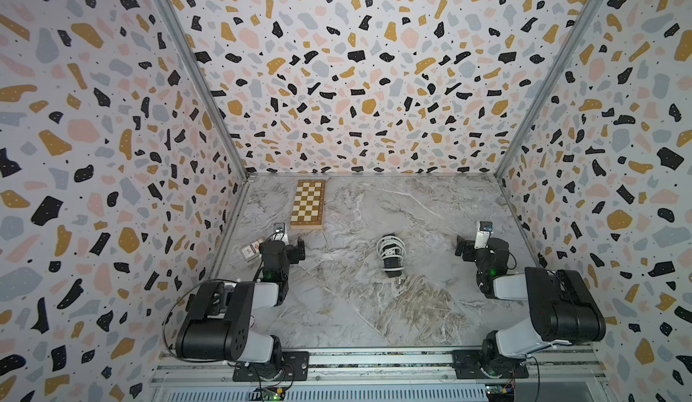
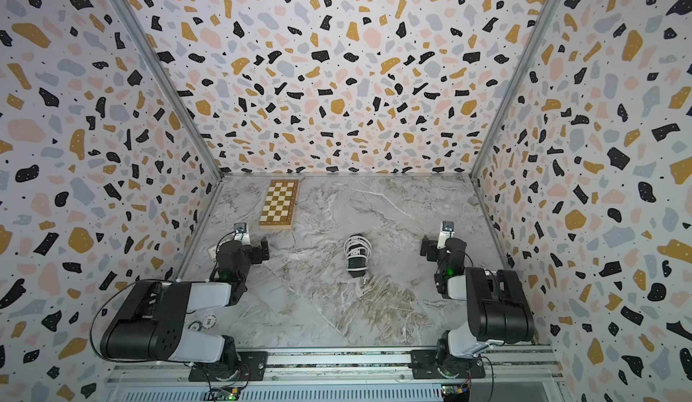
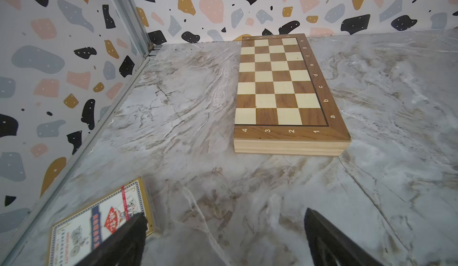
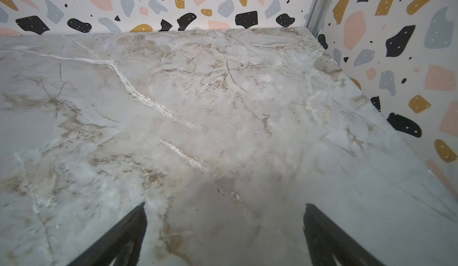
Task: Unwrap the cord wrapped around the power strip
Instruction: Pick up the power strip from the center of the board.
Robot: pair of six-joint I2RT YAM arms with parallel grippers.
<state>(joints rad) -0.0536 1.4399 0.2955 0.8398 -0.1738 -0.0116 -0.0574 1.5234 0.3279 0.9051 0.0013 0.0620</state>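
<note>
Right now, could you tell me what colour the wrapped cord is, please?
The cord is white, best in a top view.

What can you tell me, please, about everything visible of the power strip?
The power strip is a small black oblong bar, plastic by its look, lying flat near the middle of the marble table, its long side running roughly away from the robot. The white cord is looped in several turns around its far half; the near half shows a pale socket face and a bare dark end. Only cord and table touch it. Neither wrist view shows it.
</note>
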